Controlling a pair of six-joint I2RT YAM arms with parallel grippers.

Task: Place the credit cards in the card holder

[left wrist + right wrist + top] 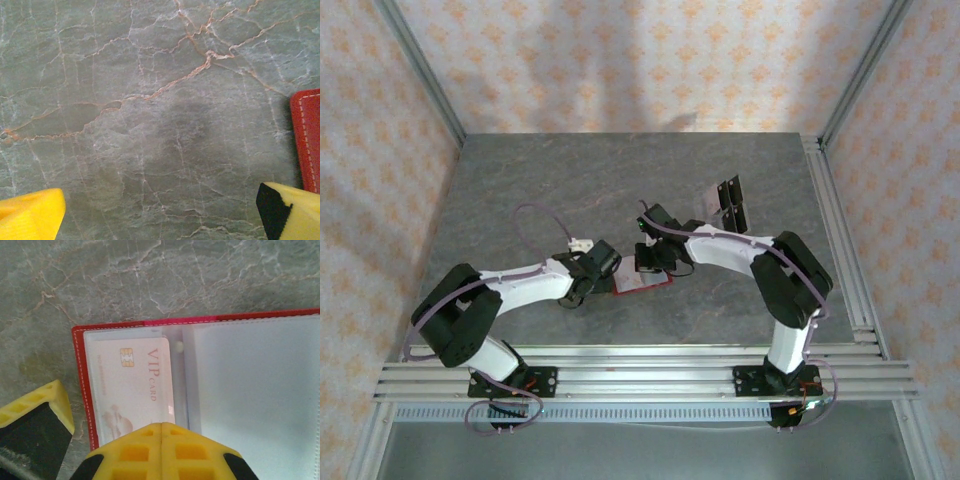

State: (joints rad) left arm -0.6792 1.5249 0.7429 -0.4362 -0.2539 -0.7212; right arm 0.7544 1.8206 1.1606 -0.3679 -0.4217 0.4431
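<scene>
Grey veined stone-look table (520,200), peach patterned walls (620,60). Left gripper (160,212) spread wide over bare top, empty, nr red card holder (250,390). Right gripper (161,432) w/ fingers pressed together above open holder, at edge of VIP card (135,385) lying in it, contact unclear; a black divided rack stands further back-right.

The left arm (520,287) rises from its base, folds at a black elbow out to the left, and runs its white forearm inward and low. The right arm (732,250) mirrors it, with its elbow out to the right and its forearm pointing left. The two wrists sit close, just apart. The left gripper (160,212) points down, its yellow fingers (30,212) spread wide. The right gripper (161,432) points down too, its fingers (135,452) pressed together tip to tip.
</scene>
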